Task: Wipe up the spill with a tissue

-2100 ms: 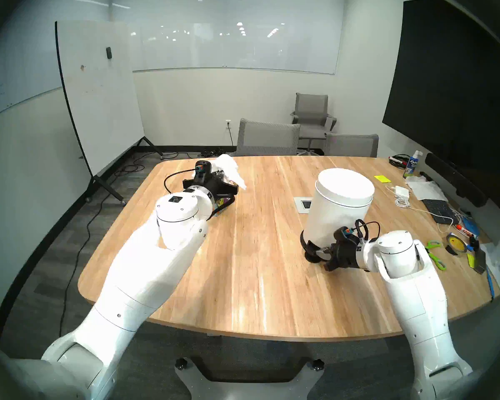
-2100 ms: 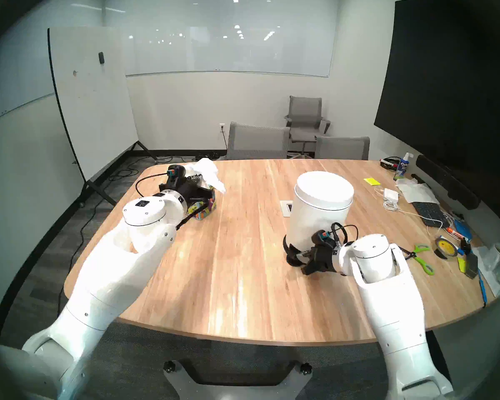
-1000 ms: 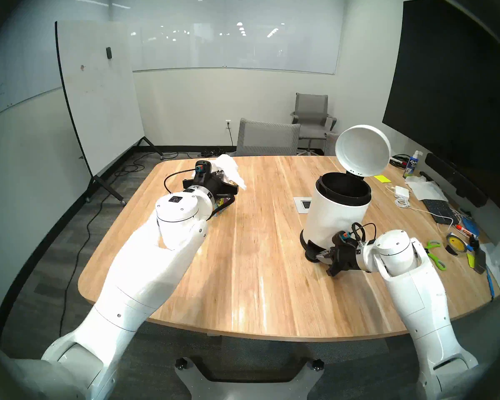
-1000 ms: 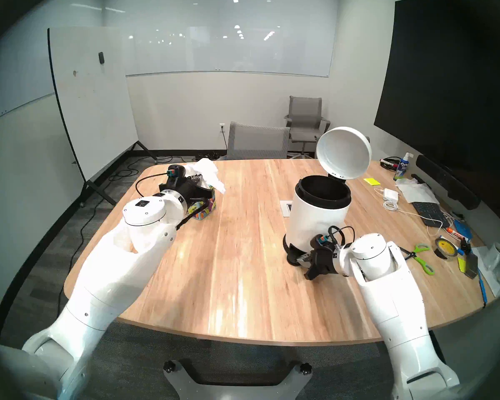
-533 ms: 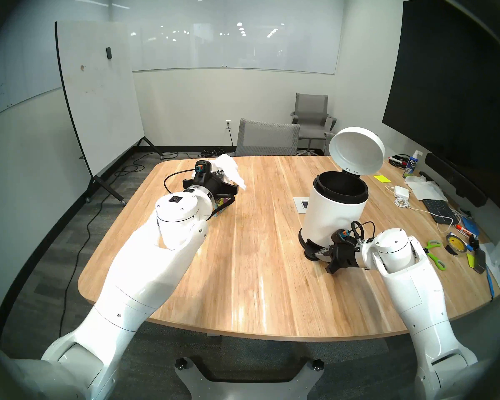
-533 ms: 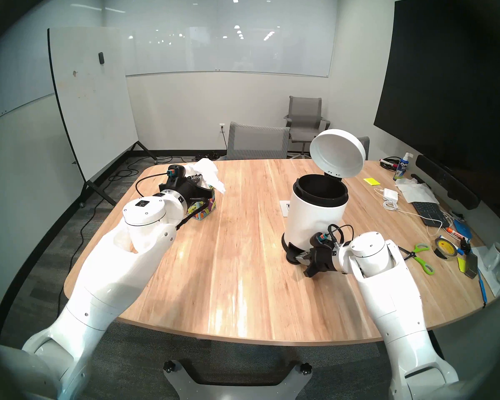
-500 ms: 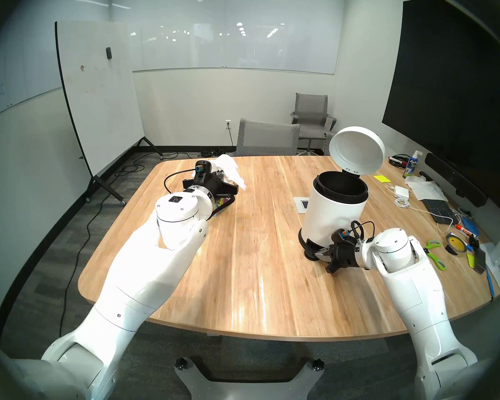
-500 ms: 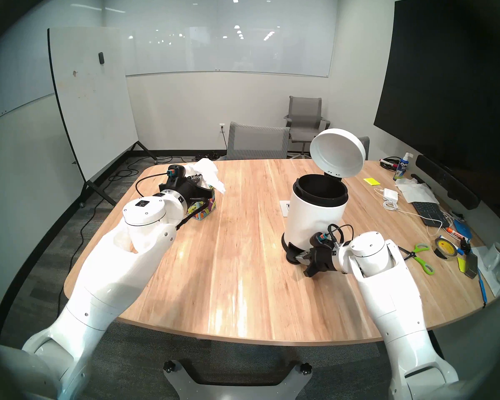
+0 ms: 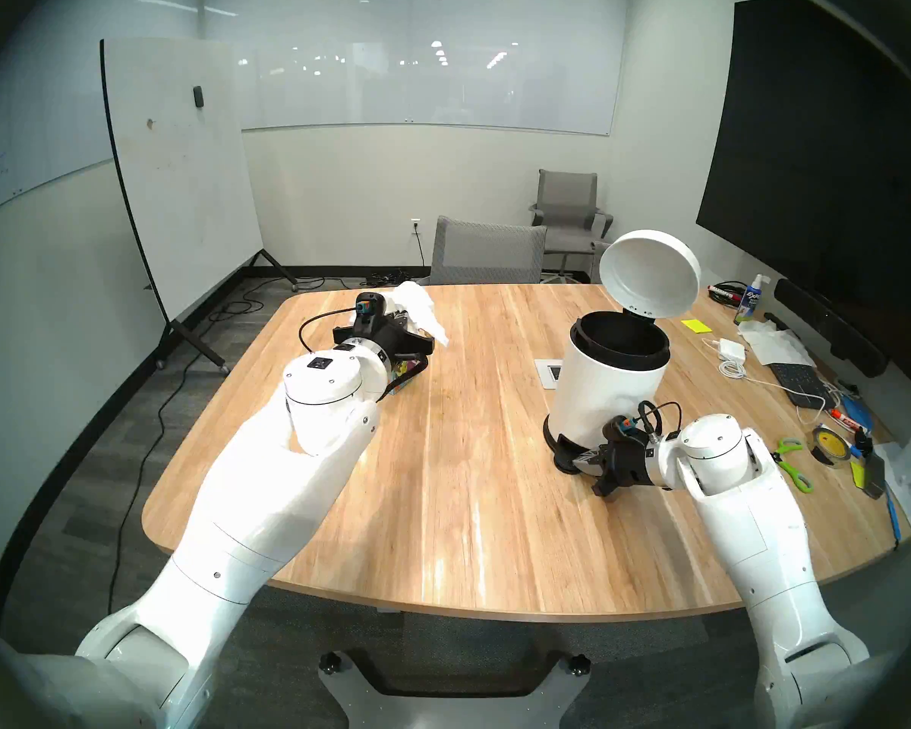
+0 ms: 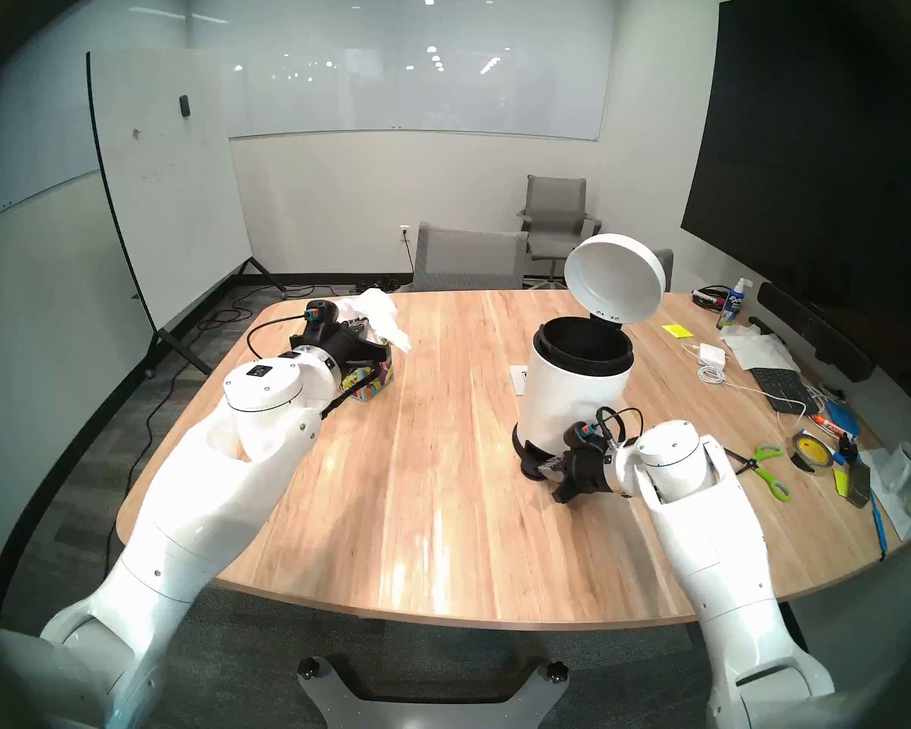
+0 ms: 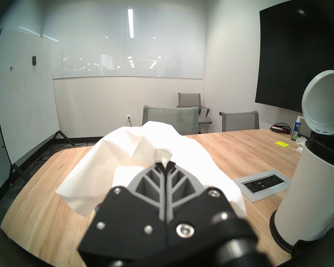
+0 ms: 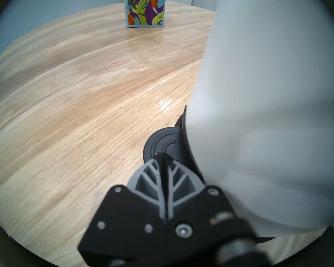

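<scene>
The tissue (image 11: 143,151) is well left of the pedal bin (image 9: 606,396), up off the tabletop (image 9: 443,502). It's pinched in the left end effector (image 11: 165,163), w/ a twist of paper caught btwn the closed tips and the rest draped loose. No dark spill shows in any view, so I judge the wiping done and the drop-off as what's left.

What's new vs approx 2 sec ago: the bin's lid (image 9: 650,273) was shut flat and now stands up behind the mouth. The bin itself has slid a touch leftward. The right end effector (image 12: 163,154), tips pressed together and holding nothing, sits on the black pedal (image 12: 158,143) at the bin's near foot. The left arm and tissue haven't moved. So the mouth is open for you, but prob only while the pedal stays down.

Room and edges:
- Btwn tissue and bin the tabletop is bare, so you have a clear crossing.
- A socket plate (image 9: 550,373) lies flush just left of the bin; no obstacle.
- The tissue box (image 10: 369,381) sits well left of the bin, under the left wrist.
- The bin's black rim is raised, so bring the tissue in over it, and keep clear of the lid on the far side.
- Right of the bin there's clutter, incl scissors (image 9: 790,459) and tape (image 9: 826,444). Stay off that side.
</scene>
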{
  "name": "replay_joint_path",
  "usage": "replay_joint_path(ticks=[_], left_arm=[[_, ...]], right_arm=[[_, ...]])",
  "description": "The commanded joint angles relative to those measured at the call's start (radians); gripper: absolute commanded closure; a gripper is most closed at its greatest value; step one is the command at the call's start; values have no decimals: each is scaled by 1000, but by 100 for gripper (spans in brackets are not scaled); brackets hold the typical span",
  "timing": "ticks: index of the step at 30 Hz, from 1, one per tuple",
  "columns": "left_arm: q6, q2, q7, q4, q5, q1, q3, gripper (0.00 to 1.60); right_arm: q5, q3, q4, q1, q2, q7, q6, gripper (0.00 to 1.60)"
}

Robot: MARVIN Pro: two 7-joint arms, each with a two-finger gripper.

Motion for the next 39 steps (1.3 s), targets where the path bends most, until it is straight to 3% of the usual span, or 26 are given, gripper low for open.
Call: replay_joint_path(ticks=[1, 12, 18, 19, 27, 39], left_arm=[[-3, -2, 1, -27, 1, -12, -4, 160], [-3, -3, 0, -27, 1, -12, -4, 160], [28, -30, 24, -32, -11, -28, -8, 160], [67, -43, 29, -31, -38, -36, -19, 160], [90, -48, 44, -32, -50, -41, -21, 160], [76, -43, 33, -39, -38, -64, 10, 160]], right_arm=[[-21, -26, 39, -13, -13, -17, 6, 160], [-22, -26, 40, -12, -13, -17, 6, 160], [-21, -25, 39, -13, -13, -16, 6, 160], [-21, -25, 39, -13, -13, -16, 6, 160], [-22, -25, 39, -13, -13, -16, 6, 160], [-21, -24, 39, -13, -13, -15, 6, 160]])
